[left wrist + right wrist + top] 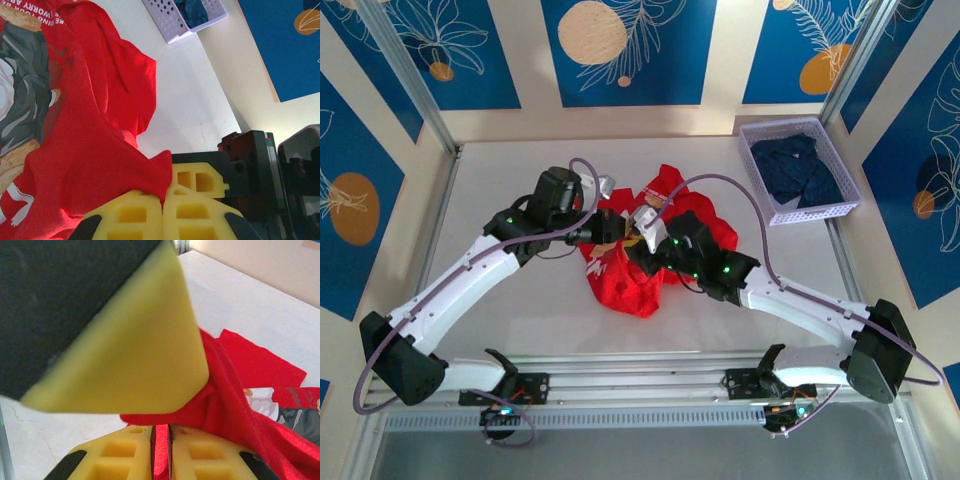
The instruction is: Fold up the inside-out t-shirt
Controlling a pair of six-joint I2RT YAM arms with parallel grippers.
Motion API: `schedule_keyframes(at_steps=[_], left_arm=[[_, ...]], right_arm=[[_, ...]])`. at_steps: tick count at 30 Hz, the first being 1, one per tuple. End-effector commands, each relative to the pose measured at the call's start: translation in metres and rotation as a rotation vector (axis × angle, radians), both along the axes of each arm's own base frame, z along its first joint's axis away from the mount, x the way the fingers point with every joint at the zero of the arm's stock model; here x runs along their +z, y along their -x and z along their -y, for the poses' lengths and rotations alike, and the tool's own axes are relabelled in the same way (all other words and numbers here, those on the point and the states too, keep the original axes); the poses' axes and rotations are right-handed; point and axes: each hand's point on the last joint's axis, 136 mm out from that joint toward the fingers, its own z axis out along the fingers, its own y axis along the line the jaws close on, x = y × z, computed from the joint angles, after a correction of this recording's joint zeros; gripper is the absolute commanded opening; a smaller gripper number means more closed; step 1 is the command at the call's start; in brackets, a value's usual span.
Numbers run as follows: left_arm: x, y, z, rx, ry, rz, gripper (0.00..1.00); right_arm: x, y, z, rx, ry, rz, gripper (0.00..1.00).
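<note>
red soft cloth, the inside-out t-shirt [625, 285], lies crumpled mid-table [490, 190], between both arms. white lettering [40, 14] on its print reads "worry"; remainder cut off. left gripper [163, 202]: yellow jaws closed, pinching a red fold. right gripper [161, 435]: jaws part open around a strip of the same cloth.

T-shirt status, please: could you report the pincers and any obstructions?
Left pincer shut on t-shirt; right pincer part open around it. T-shirt bunched up. Basket apart, far right.
</note>
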Motion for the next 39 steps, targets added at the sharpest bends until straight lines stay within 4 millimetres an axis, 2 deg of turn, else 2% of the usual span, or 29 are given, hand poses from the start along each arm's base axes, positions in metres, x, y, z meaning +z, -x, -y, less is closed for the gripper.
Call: schedule_keyframes(at_steps=[1,4,9,15,17,23,26,29,31,34,39], left_arm=[[0.007,0.002,0.0,-0.004,0.025,0.021,0.0],[0.006,0.002,0.0,-0.003,0.024,0.019,0.0],[0.005,0.001,0.0,0.0,0.023,0.017,0.0],[0.008,-0.002,-0.004,0.016,0.006,0.045,0.0],[0.01,-0.005,-0.009,0.039,-0.009,0.067,0.03],[0.019,-0.009,-0.019,0.072,-0.004,0.113,0.07],[0.02,-0.009,-0.018,0.073,0.004,0.112,0.0],[0.018,-0.008,-0.015,0.066,0.016,0.096,0.0],[0.017,-0.006,-0.013,0.054,0.025,0.081,0.0],[0.015,-0.005,-0.011,0.047,0.029,0.07,0.0],[0.014,-0.005,-0.01,0.044,0.039,0.059,0.0]], right_arm=[[0.028,-0.007,-0.003,-0.012,-0.068,0.049,0.18],[0.034,-0.002,-0.007,0.021,-0.094,0.048,0.15],[0.035,-0.003,-0.003,0.004,-0.092,0.048,0.01],[0.023,-0.004,0.008,-0.023,-0.072,0.003,0.0],[0.022,-0.002,0.013,-0.025,-0.09,-0.019,0.0],[0.033,0.002,0.024,0.014,-0.212,-0.116,0.0],[0.032,0.005,0.021,0.043,-0.216,-0.128,0.0],[0.032,0.014,0.012,0.091,-0.196,-0.096,0.01],[0.036,0.019,0.006,0.117,-0.191,-0.053,0.12],[0.039,0.017,0.0,0.111,-0.164,-0.012,0.3],[0.035,-0.001,-0.006,0.062,-0.126,0.02,0.4]])
